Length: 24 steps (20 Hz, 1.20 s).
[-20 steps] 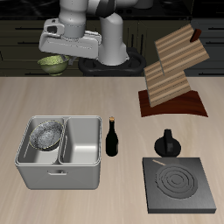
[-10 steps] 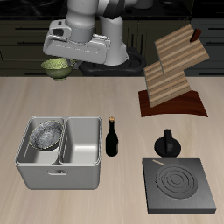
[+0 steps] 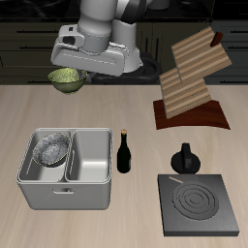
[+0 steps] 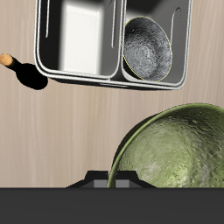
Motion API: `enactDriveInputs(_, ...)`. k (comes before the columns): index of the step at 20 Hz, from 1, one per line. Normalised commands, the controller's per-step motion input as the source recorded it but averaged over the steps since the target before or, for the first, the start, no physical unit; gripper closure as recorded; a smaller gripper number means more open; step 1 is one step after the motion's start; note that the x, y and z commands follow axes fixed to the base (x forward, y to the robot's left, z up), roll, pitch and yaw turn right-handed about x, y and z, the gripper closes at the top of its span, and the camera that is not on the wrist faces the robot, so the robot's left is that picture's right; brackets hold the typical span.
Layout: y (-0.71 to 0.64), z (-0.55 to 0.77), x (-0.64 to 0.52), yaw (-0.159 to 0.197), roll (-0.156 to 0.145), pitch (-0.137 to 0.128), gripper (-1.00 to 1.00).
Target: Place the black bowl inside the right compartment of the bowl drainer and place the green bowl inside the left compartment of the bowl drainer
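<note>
My gripper (image 3: 71, 70) hangs high over the back of the table, shut on the rim of the olive green bowl (image 3: 66, 80), which is off the table. Up close in the wrist view, the green bowl (image 4: 179, 149) shows its mottled inside. The grey bowl drainer (image 3: 64, 187) stands on the table, below and in front of the gripper. The speckled black bowl (image 3: 50, 150) lies tilted in its right compartment, and the other well (image 3: 89, 155) is empty. From the wrist camera, the black bowl (image 4: 147, 50) sits inside the drainer (image 4: 112, 79) beside the empty well (image 4: 83, 35).
A dark wine bottle (image 3: 124, 152) stands upright right beside the drainer; the wrist view shows the bottle (image 4: 22, 72) too. A black moka pot (image 3: 184, 159) and a black stove plate (image 3: 199, 205) sit farther along. A wooden rack (image 3: 189, 82) stands at the back.
The gripper has carried the green bowl a little lower and toward the table's front, closer to a spot above the drainer. Nothing else has moved.
</note>
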Motion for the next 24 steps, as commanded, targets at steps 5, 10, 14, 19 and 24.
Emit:
enactDriveInputs(5, 0.16, 0.16, 0.28, -0.002, -0.015, 0.022, 1.0)
enactDriveInputs(10, 0.16, 0.16, 0.18, 0.008, -0.005, -0.004, 1.0)
enactDriveInputs(14, -0.04, 0.19, 0.22, -0.015, -0.024, 0.003, 1.0)
enactDriveInputs(19, -0.1, 0.19, 0.26, -0.003, -0.043, 0.006, 1.0)
enactDriveInputs(24, 0.06, 0.11, 0.23, 0.012, -0.005, 0.005, 1.0)
